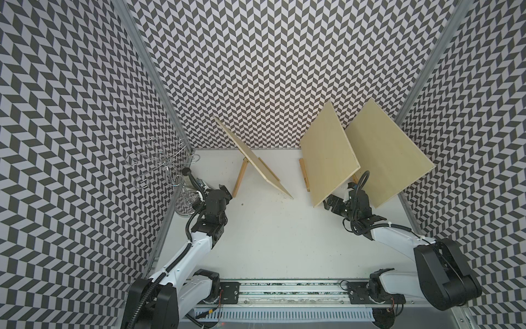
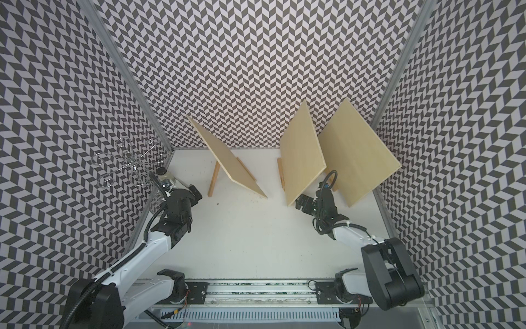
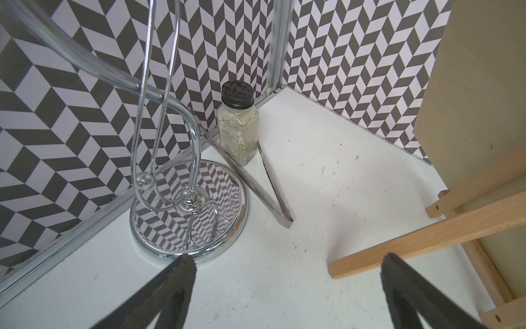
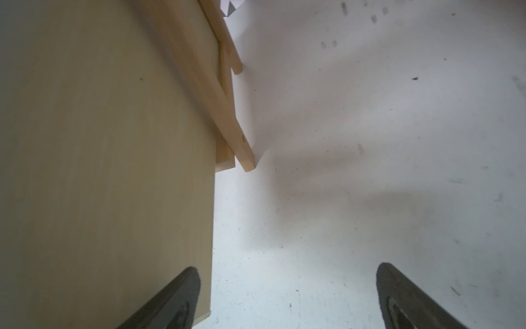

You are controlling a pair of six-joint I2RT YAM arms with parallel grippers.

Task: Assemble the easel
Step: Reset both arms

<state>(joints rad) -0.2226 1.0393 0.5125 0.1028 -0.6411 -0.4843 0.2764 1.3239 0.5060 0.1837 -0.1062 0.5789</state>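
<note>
Right wrist view: right tool (image 4: 289,270) stood apart, empty, beside the middle board (image 4: 108,171) propped on its easel (image 4: 230,122); left tool (image 3: 289,258), equally spread, faced the left easel's leg (image 3: 427,239).

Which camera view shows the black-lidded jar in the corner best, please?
The left wrist view: the jar stands whole, its grainy contents visible. In both top views its lid shows small, the body partly hidden. The right wrist view misses it.
</note>
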